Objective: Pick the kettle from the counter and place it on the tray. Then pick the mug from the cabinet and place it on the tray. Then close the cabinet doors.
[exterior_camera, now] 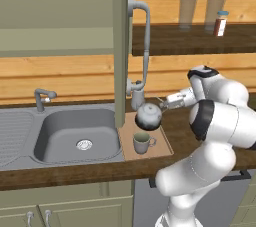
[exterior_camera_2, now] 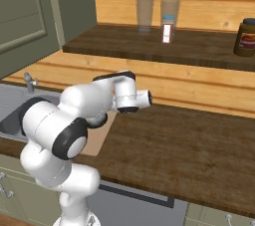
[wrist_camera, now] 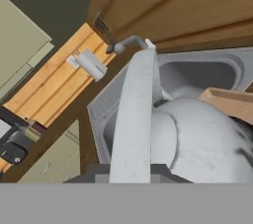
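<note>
The shiny silver kettle (exterior_camera: 148, 116) hangs in my gripper above the back of the pale wood tray (exterior_camera: 162, 147), with the grey mug (exterior_camera: 142, 143) in front of it on the tray. My gripper (exterior_camera: 162, 101) holds the kettle up, pointing left. One olive-grey cabinet door (exterior_camera: 120, 46) stands open, edge-on, its long grey bar handle (exterior_camera: 146, 36) on the right side. In the hand view the kettle's handle (wrist_camera: 136, 119) runs up the middle, close to the camera, between my gripper's fingers. The cabinet (exterior_camera: 55, 11) is above the sink.
The grey sink (exterior_camera: 75, 133) with its faucet (exterior_camera: 44, 96) lies left of the tray in the dark wood counter (exterior_camera: 75, 173). A wooden wall shelf (exterior_camera: 200, 38) carries a jar (exterior_camera: 220, 23). My own arm hides most of the tray (exterior_camera_2: 99, 140) in the right base view.
</note>
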